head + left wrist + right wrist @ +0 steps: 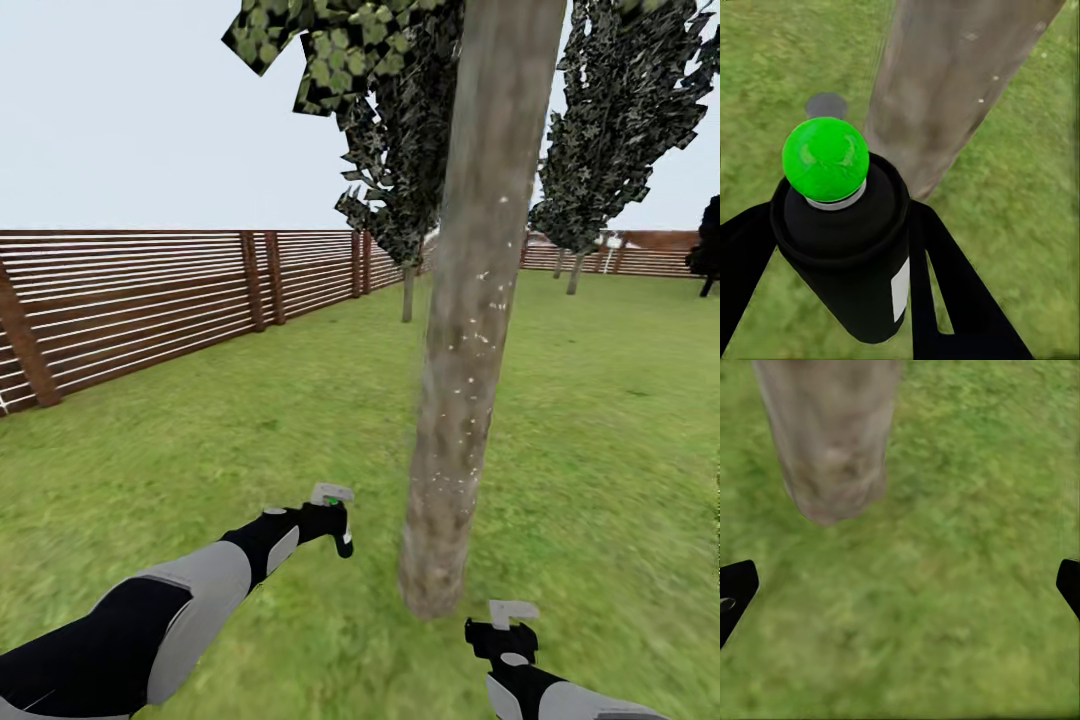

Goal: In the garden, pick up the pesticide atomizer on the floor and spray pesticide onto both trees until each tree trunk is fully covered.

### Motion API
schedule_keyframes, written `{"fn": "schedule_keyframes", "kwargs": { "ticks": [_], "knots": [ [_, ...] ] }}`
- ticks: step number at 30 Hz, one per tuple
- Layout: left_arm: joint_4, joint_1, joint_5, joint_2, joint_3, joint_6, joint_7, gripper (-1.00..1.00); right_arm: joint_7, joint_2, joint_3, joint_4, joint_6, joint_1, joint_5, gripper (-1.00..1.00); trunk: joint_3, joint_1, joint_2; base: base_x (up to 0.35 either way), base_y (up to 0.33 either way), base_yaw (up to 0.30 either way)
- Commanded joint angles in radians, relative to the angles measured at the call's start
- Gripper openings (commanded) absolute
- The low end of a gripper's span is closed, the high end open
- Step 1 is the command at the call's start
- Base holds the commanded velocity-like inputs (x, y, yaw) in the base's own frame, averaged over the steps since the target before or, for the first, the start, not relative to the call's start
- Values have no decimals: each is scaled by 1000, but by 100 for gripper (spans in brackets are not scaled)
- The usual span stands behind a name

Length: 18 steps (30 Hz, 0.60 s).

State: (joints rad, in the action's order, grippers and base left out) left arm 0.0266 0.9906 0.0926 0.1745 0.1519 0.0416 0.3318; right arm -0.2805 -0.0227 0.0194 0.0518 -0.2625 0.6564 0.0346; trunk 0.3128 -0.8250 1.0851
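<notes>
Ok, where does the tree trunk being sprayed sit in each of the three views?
Head view: tree trunk rises through the centre-right, flecked white, between the two arms.
Left wrist view: the trunk stands just beyond the pesticide atomizer held in the left gripper.
Right wrist view: its base meets the lawn ahead of the open right gripper.
Shared landmark: the trunk's base on the grass.

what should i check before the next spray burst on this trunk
1. Pesticide atomizer gripped in left gripper: ok.
2. Green dot showing on the atomizer: ok.
3. Tree trunk near and ahead of the atomizer: ok.
4. Nozzle aimed squarely at the trunk: cannot tell.
5. Trunk fully covered: not ok, white specks sparse.
6. Right gripper open, off the trunk: ok.
</notes>
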Motion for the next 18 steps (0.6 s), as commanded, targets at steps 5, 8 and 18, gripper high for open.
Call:
{"fn": "schedule_keyframes", "kwargs": {
  "ticks": [5,8,18],
  "knots": [
    [1,0,10,0,6,5,5,-100,-5,0,1,5,-7,1,4,100,1,-1,1,290,700,-300],
    [1,0,10,0,6,5,6,-100,-5,0,2,5,-7,2,4,100,1,-1,1,290,700,-300],
    [1,-1,9,0,6,4,7,-100,-5,0,2,5,-7,0,4,100,1,-1,1,290,700,-300]
  ]
}}
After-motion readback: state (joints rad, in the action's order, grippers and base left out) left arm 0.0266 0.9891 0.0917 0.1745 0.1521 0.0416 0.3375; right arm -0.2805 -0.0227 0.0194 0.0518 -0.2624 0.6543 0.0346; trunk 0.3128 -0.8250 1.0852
